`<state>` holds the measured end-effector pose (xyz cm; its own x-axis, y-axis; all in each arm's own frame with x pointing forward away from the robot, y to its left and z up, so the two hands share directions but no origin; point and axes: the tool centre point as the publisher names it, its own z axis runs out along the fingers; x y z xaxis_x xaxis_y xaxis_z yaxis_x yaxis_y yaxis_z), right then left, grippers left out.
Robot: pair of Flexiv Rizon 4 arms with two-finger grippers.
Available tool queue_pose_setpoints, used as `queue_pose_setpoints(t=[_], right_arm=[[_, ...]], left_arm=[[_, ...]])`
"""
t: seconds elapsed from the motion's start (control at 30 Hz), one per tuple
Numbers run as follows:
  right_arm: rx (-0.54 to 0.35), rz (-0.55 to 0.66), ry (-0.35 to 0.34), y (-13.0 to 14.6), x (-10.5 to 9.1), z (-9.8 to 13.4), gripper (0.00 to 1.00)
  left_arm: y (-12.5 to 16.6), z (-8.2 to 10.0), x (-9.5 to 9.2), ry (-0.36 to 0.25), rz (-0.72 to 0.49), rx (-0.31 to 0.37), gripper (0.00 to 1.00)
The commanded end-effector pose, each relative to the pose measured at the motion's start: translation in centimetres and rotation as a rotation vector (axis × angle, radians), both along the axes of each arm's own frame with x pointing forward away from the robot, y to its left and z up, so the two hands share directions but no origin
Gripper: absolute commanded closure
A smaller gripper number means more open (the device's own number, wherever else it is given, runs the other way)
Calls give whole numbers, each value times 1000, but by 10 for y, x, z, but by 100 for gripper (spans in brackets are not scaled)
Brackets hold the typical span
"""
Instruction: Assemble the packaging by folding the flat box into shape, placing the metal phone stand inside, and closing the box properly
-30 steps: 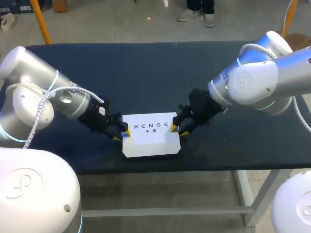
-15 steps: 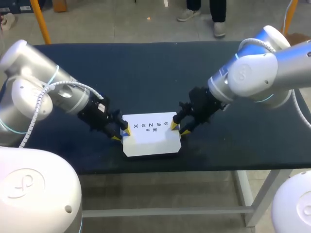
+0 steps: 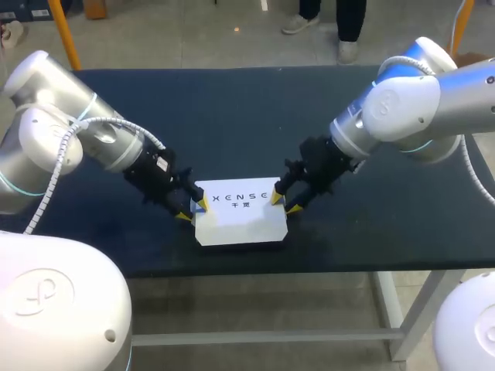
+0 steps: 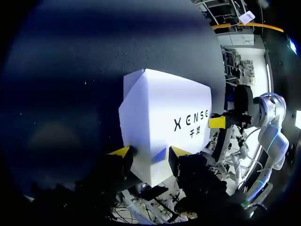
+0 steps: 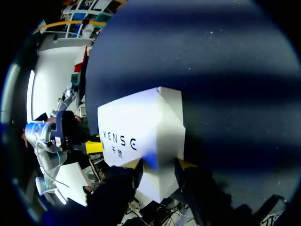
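Near the desk's (image 3: 232,116) front edge: white box (image 3: 240,222), assembled-looking. Left gripper (image 3: 192,210) and right gripper (image 3: 283,203) each pinch an opposite end, probably to hold it square for closing. Phone stand not visible.

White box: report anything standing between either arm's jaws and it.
Nothing visible does. The white box already sits between the left jaws at one end and the right jaws at the other, yellow tips touching it.
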<state>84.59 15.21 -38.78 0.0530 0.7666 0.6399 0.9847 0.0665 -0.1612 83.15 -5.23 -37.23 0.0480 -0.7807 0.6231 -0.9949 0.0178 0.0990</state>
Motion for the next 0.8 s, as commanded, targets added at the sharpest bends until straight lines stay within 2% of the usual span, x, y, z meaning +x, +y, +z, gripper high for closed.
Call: queue_pose_setpoints(t=[0.03,0.3,0.8], right_arm=[[4,18,24,3,5,2,51],[1,21,39,6,6,5,51],[9,20,86,5,10,8,51]], left_arm=[[-4,1,7,26,-12,6,47],[-5,4,6,47,-18,-1,50],[-8,9,4,91,-35,-9,47]])
